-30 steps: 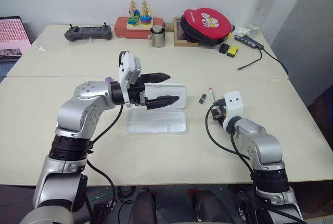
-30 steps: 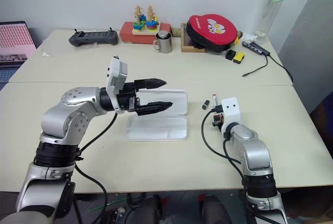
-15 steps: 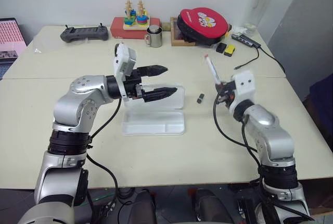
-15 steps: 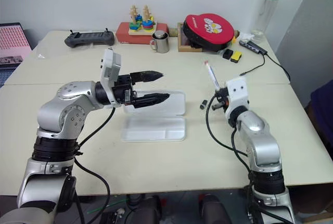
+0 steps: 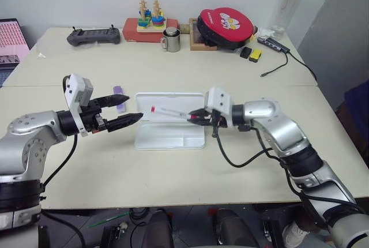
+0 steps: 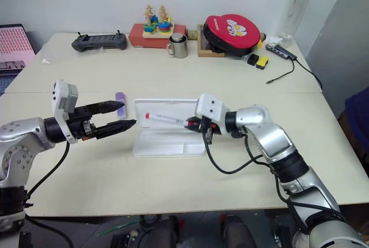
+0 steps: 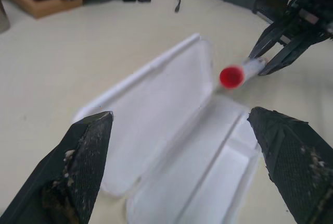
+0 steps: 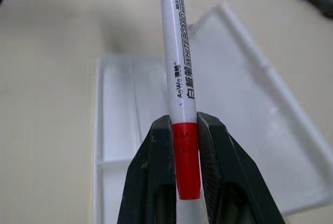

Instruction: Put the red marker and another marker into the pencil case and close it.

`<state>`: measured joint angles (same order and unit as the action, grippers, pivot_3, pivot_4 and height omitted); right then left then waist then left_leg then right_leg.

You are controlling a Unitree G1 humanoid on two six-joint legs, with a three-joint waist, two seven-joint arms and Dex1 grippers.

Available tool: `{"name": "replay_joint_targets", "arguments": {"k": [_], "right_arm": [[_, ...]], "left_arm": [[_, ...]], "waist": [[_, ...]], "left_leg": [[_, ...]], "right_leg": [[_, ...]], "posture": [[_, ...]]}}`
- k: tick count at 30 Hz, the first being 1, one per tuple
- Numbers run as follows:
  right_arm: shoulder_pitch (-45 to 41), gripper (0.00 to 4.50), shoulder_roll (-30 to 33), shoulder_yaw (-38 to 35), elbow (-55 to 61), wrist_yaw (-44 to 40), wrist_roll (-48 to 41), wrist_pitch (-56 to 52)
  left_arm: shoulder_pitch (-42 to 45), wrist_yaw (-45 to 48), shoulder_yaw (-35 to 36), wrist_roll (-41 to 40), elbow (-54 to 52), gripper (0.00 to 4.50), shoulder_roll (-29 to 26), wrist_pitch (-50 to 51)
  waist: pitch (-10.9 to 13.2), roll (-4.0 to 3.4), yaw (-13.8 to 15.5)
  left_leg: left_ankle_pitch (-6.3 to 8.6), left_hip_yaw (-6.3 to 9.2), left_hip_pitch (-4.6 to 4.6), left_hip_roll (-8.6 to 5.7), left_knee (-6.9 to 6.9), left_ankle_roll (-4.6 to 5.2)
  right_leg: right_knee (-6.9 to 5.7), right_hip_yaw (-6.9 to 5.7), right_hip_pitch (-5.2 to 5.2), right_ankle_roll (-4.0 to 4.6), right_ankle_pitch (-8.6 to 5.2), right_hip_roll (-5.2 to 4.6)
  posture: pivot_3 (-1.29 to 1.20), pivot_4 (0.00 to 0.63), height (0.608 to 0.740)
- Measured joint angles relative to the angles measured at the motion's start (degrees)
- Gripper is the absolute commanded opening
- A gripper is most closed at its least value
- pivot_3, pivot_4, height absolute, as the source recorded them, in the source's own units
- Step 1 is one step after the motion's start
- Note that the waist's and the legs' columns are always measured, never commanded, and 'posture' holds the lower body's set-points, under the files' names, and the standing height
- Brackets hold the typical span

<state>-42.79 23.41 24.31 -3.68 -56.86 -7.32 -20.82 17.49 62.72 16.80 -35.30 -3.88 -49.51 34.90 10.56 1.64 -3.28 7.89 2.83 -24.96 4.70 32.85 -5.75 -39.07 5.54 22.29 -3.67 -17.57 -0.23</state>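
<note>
A: What has changed since a second ago?

B: My right end effector (image 5: pixel 195 116) has swung in from the bench's right side, and the red marker (image 5: pixel 169 111) came up off the bench with it. My left end effector (image 5: pixel 128 108) has drawn back off the case (image 5: pixel 173 139) to its left.

A: How are the two set now?

B: The right one is clamped on the marker's red end, the white barrel lying nearly level over the open case with the far red tip toward my left arm. The left is spread wide and holds nothing.

A: Any print on it?

B: "WHITEBOARD" runs along the barrel, with "AoWu" and some characters below; the smaller print I can't read.

A: And the other marker?

B: The purple marker (image 5: pixel 120 98) lies on the bench (image 5: pixel 173 173) just left of the case lid, beside my left fingers.
</note>
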Motion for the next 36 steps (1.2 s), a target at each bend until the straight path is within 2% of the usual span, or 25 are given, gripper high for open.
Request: {"name": "replay_joint_targets", "arguments": {"k": [3,13,15,16,18,20,24,28,29,30,32,34,36], "right_arm": [[-1.3,0.27,-3.1,2.3,-6.7,-0.5,2.9,4.1],[-3.8,0.27,-7.7,2.8,-17.6,-3.4,4.6,9.6],[-4.1,0.97,-7.7,2.7,-18.9,-4.2,5.1,10.4],[-4.2,1.02,-7.7,2.7,-19.2,-4.3,5.5,10.6],[-5.1,1.42,-8.2,2.6,-20.5,-4.3,6.1,11.5],[-5.8,1.98,-8.7,1.9,-21.0,-4.3,6.1,11.7],[-6.1,2.77,-8.9,1.0,-21.4,-4.6,5.9,11.6],[-6.0,3.70,-8.3,-0.9,-19.8,-5.7,4.3,10.5],[-6.0,3.79,-8.2,-1.2,-19.2,-5.9,3.9,10.2],[-5.9,4.19,-8.2,-2.8,-17.0,-6.3,2.5,8.5],[-4.9,4.48,-8.6,-6.4,-12.5,-5.1,-1.4,4.1],[-5.2,4.48,-11.2,-13.0,-2.6,-0.5,-8.2,-2.6],[-5.8,4.48,-11.9,-16.3,3.5,2.7,-11.3,-6.0]], "left_arm": [[-4.5,-0.8,2.0,-0.2,-3.1,4.50,-1.1,0.5],[-7.0,-6.8,7.4,-4.3,-7.4,4.50,1.0,2.6],[-7.2,-7.6,8.0,-5.2,-7.6,4.50,1.2,3.5],[-7.2,-7.9,8.1,-5.3,-7.6,4.50,1.4,3.6],[-7.2,-8.6,8.1,-5.4,-7.8,4.50,1.8,3.6],[-7.1,-9.0,8.1,-5.7,-7.9,4.50,2.2,3.6],[-6.2,-10.9,8.1,-6.0,-7.5,4.50,3.2,3.4],[-1.9,-16.4,8.1,-4.8,-4.5,4.50,5.4,2.6],[-1.3,-17.2,8.1,-4.6,-4.0,4.50,5.6,2.5],[0.6,-20.0,8.0,-3.9,-2.7,4.50,6.5,2.5],[5.1,-25.7,7.8,-2.1,0.6,4.50,9.4,2.8],[11.4,-35.9,7.4,1.9,8.7,4.50,13.0,3.3],[13.4,-40.2,6.8,4.1,13.1,4.50,15.0,3.4]], "waist": [[0.0,-0.02,0.0],[0.0,0.00,0.1],[0.0,0.00,0.1],[0.0,0.00,0.1],[0.0,0.00,0.1],[0.0,0.00,0.0],[0.0,0.00,0.2],[0.0,0.00,0.3],[0.0,0.00,0.3],[0.0,0.00,0.3],[0.0,-0.02,0.7],[0.0,-0.01,1.2],[0.0,0.06,1.1]], "left_leg": [[0.00,0.01,0.02,0.06,-0.03,0.00],[0.00,0.01,0.04,0.06,0.00,-0.01],[0.00,0.01,0.04,0.05,0.00,-0.01],[0.00,0.01,0.04,0.05,0.00,-0.01],[0.00,0.01,0.04,0.05,0.00,-0.01],[0.00,0.01,0.05,0.06,0.00,-0.01],[0.00,0.01,0.04,0.04,0.00,-0.01],[0.00,0.03,0.04,0.04,0.01,-0.01],[0.00,0.03,0.04,0.04,0.02,-0.01],[0.00,0.03,0.04,0.04,0.02,-0.01],[0.00,0.09,0.03,0.03,0.03,-0.01],[-0.01,0.14,0.04,0.04,0.06,-0.01],[0.00,0.11,0.04,0.03,0.06,-0.02]], "right_leg": [[-0.03,-0.01,0.00,0.05,-0.01,0.06],[-0.03,0.00,-0.04,0.00,0.01,0.06],[-0.03,-0.01,-0.04,0.00,0.01,0.05],[-0.02,-0.01,-0.04,0.00,0.01,0.06],[-0.03,0.00,-0.03,0.00,0.02,0.06],[-0.04,-0.01,-0.03,0.00,0.02,0.06],[-0.03,-0.01,-0.04,0.02,0.03,0.05],[-0.04,-0.02,-0.05,-0.01,0.04,0.06],[-0.04,-0.02,-0.05,-0.01,0.04,0.06],[-0.04,-0.01,-0.06,0.00,0.05,0.06],[-0.09,-0.05,-0.08,0.01,0.05,0.06],[-0.15,-0.05,-0.08,0.02,0.06,0.10],[-0.10,-0.04,-0.11,0.16,0.15,0.08]], "posture": [[0.00,0.150,0.740],[0.00,0.150,0.740],[0.00,0.150,0.740],[0.00,0.150,0.740],[0.00,0.150,0.740],[0.00,0.150,0.740],[0.00,0.150,0.740],[0.00,0.150,0.740],[0.00,0.150,0.740],[0.00,0.150,0.740],[0.00,0.150,0.740],[0.00,0.150,0.740],[0.00,0.150,0.740]]}}
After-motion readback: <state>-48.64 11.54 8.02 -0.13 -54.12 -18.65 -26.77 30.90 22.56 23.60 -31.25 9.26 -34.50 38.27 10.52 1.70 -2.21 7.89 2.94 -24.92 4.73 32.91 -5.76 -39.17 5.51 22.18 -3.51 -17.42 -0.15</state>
